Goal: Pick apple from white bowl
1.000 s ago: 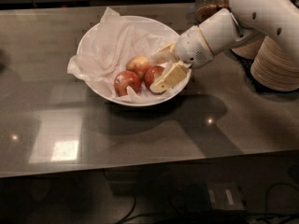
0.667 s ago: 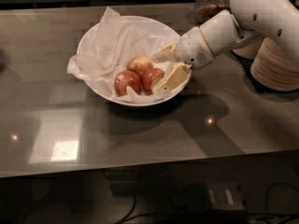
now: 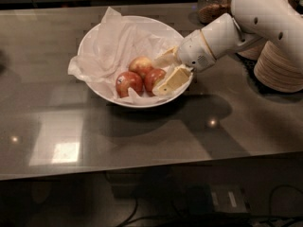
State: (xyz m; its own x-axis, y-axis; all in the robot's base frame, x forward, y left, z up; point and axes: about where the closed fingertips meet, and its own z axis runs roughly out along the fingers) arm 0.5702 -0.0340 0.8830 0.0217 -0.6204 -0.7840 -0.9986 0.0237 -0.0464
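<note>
The white bowl [image 3: 142, 103] stands on the grey table, lined with crumpled white tissue paper [image 3: 111, 46]. Three red-yellow apples lie in it: one at the front left [image 3: 128, 83], one behind [image 3: 141, 65], one on the right [image 3: 153, 77]. My gripper [image 3: 162, 71] reaches into the bowl from the right on the white arm [image 3: 222, 37]. Its beige fingers [image 3: 171, 80] are spread apart. One finger is behind the right apple and one in front of it, close to its sides.
A tall stack of beige paper bowls [image 3: 279, 67] stands at the right, behind the arm. A glass jar [image 3: 212, 3] is at the back. The table's front edge [image 3: 142, 171] runs across the lower part of the view.
</note>
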